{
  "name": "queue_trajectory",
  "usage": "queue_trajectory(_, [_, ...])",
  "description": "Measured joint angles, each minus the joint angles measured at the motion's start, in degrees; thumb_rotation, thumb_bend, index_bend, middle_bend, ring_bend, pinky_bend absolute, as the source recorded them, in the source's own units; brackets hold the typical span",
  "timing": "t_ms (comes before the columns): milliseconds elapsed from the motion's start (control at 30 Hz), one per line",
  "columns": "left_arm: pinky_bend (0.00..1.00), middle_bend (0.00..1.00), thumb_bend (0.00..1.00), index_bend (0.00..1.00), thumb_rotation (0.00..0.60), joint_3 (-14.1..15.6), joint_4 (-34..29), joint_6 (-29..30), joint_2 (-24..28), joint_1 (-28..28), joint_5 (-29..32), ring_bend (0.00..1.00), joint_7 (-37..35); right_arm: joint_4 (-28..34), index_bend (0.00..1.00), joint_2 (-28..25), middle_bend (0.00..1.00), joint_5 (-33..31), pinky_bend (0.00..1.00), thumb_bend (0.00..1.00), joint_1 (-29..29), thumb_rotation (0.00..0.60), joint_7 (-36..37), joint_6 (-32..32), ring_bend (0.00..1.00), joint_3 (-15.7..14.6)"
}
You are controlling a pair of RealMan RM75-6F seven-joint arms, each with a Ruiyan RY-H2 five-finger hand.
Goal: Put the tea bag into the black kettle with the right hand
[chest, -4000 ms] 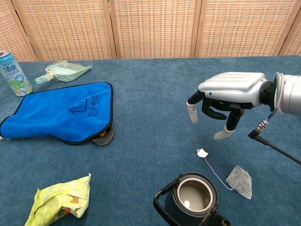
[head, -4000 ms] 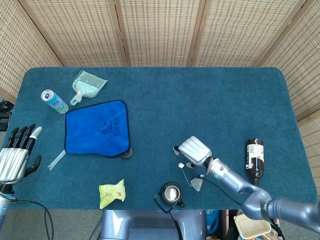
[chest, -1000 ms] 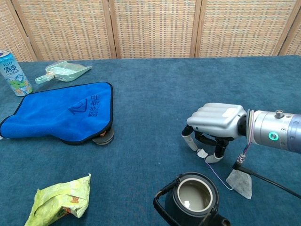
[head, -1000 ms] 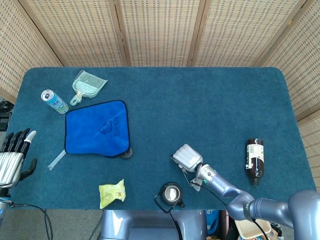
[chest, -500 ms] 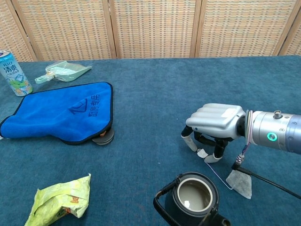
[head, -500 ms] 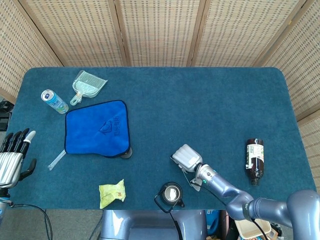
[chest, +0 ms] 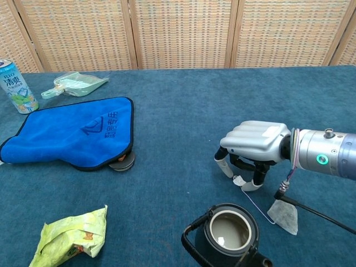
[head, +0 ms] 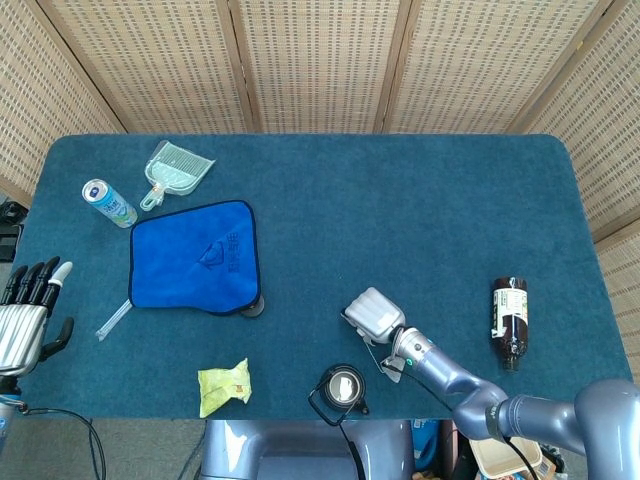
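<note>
The black kettle (chest: 229, 233) stands lidless at the near table edge, also seen as kettle (head: 343, 386). The tea bag pouch (chest: 283, 216) lies flat to its right. Its string (chest: 257, 207) runs up-left to the paper tag (chest: 239, 180) on the table. My right hand (chest: 253, 146) is palm down over the tag. Its thumb (chest: 225, 167) and a fingertip (chest: 253, 184) reach the table on either side of the tag, with the thumb right against it. The head view shows this right hand (head: 372, 315) just above the kettle. My left hand (head: 25, 320) hangs empty off the table's left edge.
A blue cloth (chest: 69, 132) covers a small round thing (chest: 120, 163) at the left. A drink can (chest: 16, 86) and a pale dustpan (chest: 75, 83) stand behind it. A yellow-green snack packet (chest: 69, 236) lies near the front. A brown bottle (head: 509, 322) lies at the right.
Since four seconds ago my right hand has come down and nearer, onto the tag; over the last second it has barely moved. The left hand sank slightly.
</note>
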State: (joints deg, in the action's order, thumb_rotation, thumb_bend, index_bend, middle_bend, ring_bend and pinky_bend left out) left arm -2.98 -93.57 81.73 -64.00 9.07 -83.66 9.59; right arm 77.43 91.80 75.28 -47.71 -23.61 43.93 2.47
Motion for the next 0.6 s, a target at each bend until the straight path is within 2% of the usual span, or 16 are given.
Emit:
queue_trajectory(267, [0.0, 0.0, 0.48, 0.03, 0.6, -0.05, 0.19, -0.18, -0.05, 0.05, 0.2, 0.0, 0.0, -0.38, 0.55, 0.36, 0.89, -0.2, 0.89, 0.58, -0.18, 0.6, 0.3, -0.29, 0.85, 0.02])
queue_trajectory(600, [0.0, 0.0, 0.48, 0.03, 0.6, -0.02, 0.21, -0.43, -0.15, 0.15, 0.27, 0.0, 0.16, -0.82, 0.56, 0.48, 0.89, -0.11, 0.89, 0.65, -0.39, 0.6, 0.85, -0.37, 0.85, 0.08])
